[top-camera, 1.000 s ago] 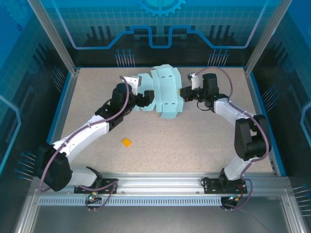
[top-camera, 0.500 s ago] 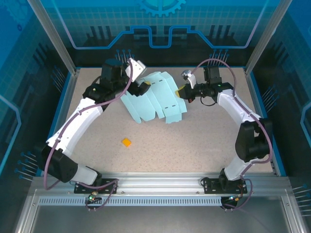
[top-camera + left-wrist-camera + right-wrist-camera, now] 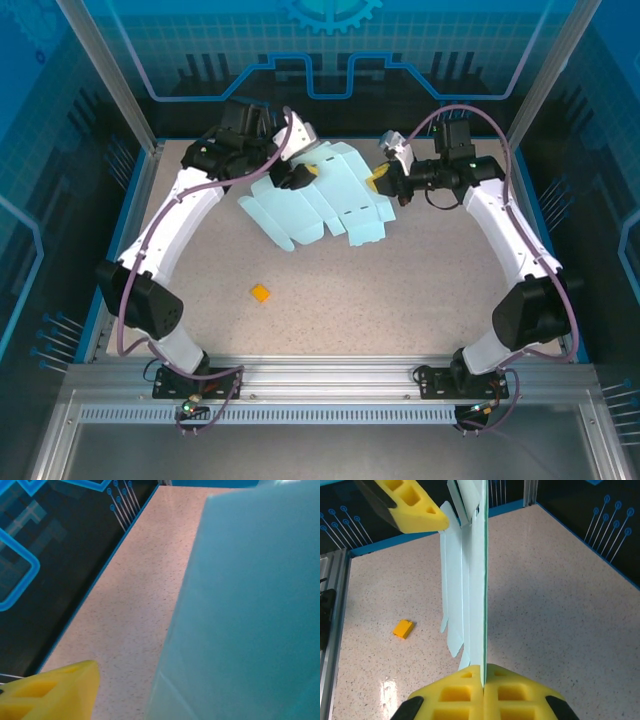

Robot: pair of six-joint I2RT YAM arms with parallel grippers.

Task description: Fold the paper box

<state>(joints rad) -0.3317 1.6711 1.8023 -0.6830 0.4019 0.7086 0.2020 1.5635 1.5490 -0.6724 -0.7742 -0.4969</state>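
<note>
A: Top view, go
B: Box (image 3: 320,200) is pale blue thin card, a flat die-cut sheet with creases, slots and tabs, unfolded and tilted, over the far middle of the table (image 3: 400,290). The table is beige and speckled. A small orange piece (image 3: 260,293) lies nearer, well apart from the sheet
A: Room?
B: Plenty of bare table on the near side and to both sides, with the table's far edge near the sheet. Left gripper (image 3: 297,176) is at the sheet's far-left edge, right gripper (image 3: 384,181) at its right edge
A: Left wrist?
B: Box (image 3: 250,610) takes up the right side, smooth, blurred, very close. One yellow foam pad (image 3: 50,692) sits bottom left, with a strip of table (image 3: 135,590) between it and the card. The other finger is hidden, but the left gripper stands well open and doesn't grip
A: Right wrist?
B: Box (image 3: 454,590) is seen edge-on, a thin line up the middle, with panels and tabs fanning left. Right gripper (image 3: 483,677) has both yellow pads (image 3: 455,692) pressed together on the near edge, card clamped between them. The left gripper's pad (image 3: 412,507) is top left, just beside the card's far end; touching or not, can't tell. Orange piece (image 3: 402,628) is on the table to the left, open table to the right
</note>
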